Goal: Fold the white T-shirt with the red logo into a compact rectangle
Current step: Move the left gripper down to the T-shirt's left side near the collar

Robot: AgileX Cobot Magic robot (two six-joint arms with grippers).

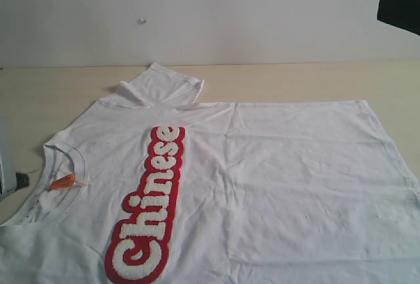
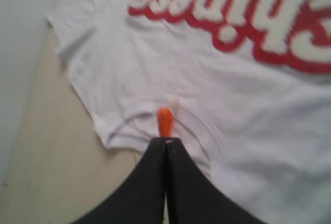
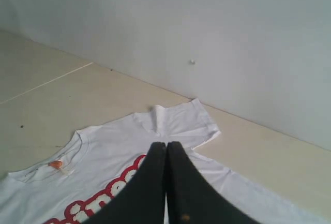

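Note:
The white T-shirt (image 1: pixel 275 179) lies flat, front up, on the table. Its neck is at the left and its hem at the right. The red logo (image 1: pixel 147 205) runs across the chest, and the small orange tag (image 1: pixel 62 182) lies inside the collar. The far sleeve (image 1: pixel 161 84) is crumpled and sticks out toward the wall. My left gripper (image 2: pixel 166 140) is shut and empty, held above the collar with the tag (image 2: pixel 165 121) just past its tips. My right gripper (image 3: pixel 166 144) is shut and empty, high over the shirt and facing the far sleeve (image 3: pixel 181 120).
The beige table (image 1: pixel 295 81) ends at a white wall (image 1: pixel 230 15) behind the shirt. A dark piece of the right arm (image 1: pixel 400 8) hangs at the upper right. Grey and black hardware (image 1: pixel 10 179) shows at the left edge, close to the collar.

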